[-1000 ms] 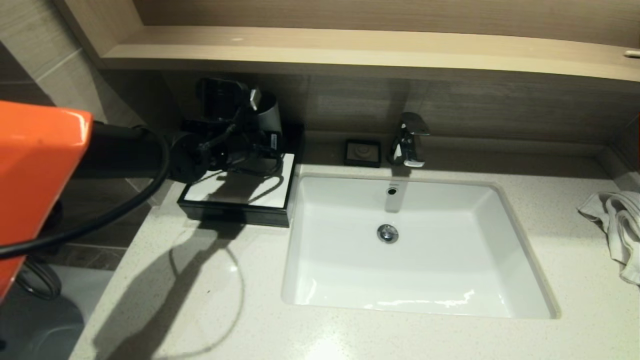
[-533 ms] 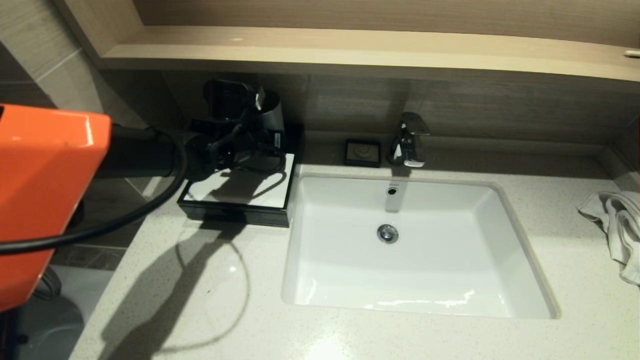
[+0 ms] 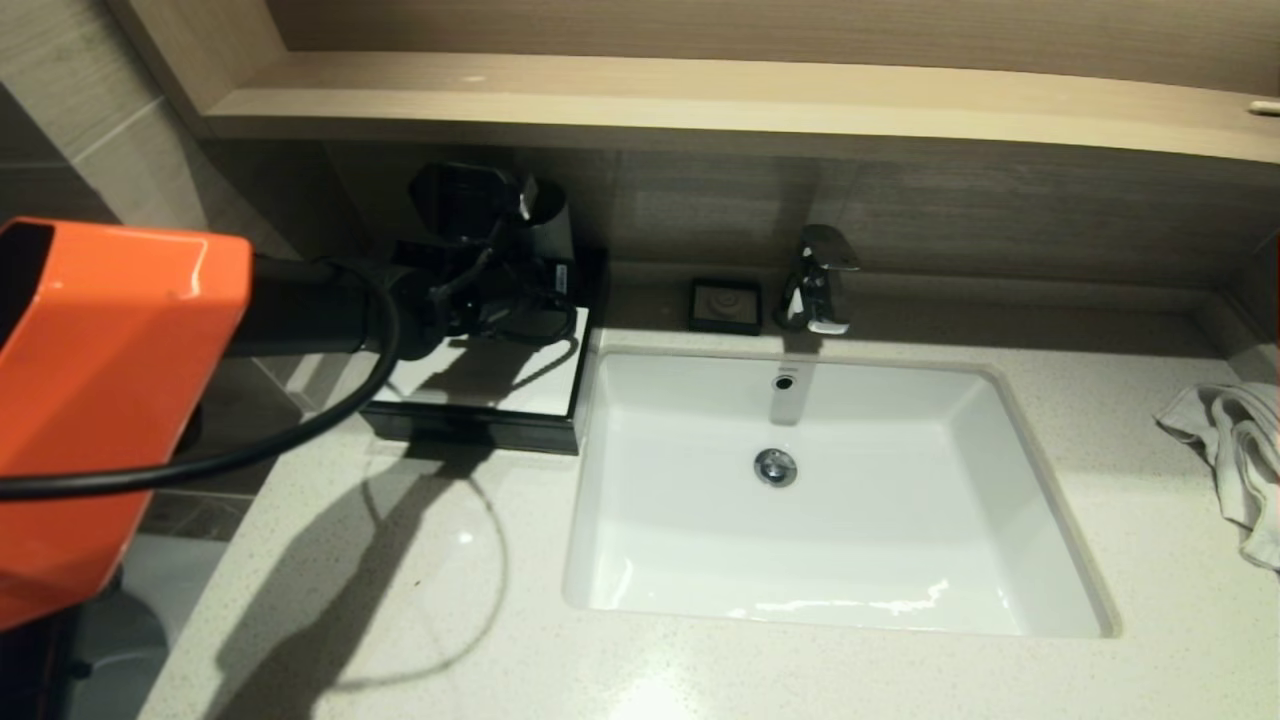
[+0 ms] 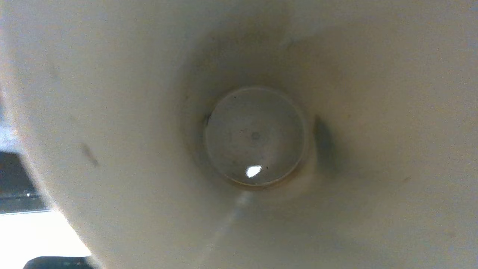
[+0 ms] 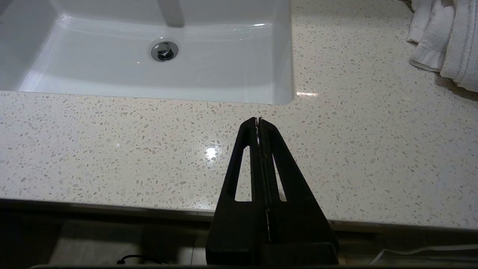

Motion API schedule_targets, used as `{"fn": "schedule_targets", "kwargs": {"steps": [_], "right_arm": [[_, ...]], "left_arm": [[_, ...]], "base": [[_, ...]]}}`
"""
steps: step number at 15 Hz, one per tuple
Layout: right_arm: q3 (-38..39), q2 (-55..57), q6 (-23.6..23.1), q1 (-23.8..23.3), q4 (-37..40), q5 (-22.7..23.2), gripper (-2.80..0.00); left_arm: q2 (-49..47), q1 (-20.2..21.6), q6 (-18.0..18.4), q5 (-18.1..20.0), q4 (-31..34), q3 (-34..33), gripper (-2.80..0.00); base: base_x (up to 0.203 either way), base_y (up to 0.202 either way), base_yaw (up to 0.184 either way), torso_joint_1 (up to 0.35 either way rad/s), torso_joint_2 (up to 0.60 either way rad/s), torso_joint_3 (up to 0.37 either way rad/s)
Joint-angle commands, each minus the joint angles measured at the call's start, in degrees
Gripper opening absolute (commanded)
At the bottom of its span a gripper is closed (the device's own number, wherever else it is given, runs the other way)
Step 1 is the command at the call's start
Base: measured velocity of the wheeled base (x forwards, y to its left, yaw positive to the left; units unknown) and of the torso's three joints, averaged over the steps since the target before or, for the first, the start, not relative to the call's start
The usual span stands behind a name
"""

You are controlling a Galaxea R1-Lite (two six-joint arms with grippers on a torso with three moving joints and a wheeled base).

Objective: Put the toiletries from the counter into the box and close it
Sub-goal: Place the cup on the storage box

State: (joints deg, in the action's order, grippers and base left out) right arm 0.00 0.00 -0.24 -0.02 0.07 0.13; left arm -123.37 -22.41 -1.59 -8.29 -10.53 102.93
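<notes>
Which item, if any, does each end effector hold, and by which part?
The left end effector grips the grey cup around its body, above the box. The right end effector is shut, holding nothing.

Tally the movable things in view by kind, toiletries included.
box: 1
cup: 1
soap dish: 1
towel: 1
toiletries: 0 visible
Total: 4
</notes>
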Motion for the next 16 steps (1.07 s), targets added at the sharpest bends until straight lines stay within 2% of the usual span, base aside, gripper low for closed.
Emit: {"fn": "schedule_targets", "kwargs": {"steps": [1,16], "right_arm": [[0.00,0.00,-0.02,0.02,0.01,0.00,-2.80],[0.00,0.00,-0.02,0.02,0.01,0.04,-2.80]], "left_arm": [[-0.67,-0.01,1.23,-0.15,-0.46,0.08,-2.80],[-1.62,-0.09,1.68,-1.64,-0.64,3.50,-2.80]], "base": [[0.000,0.000,0.000,0.000,0.00,0.000],[0.000,0.000,0.000,0.000,0.00,0.000]]}}
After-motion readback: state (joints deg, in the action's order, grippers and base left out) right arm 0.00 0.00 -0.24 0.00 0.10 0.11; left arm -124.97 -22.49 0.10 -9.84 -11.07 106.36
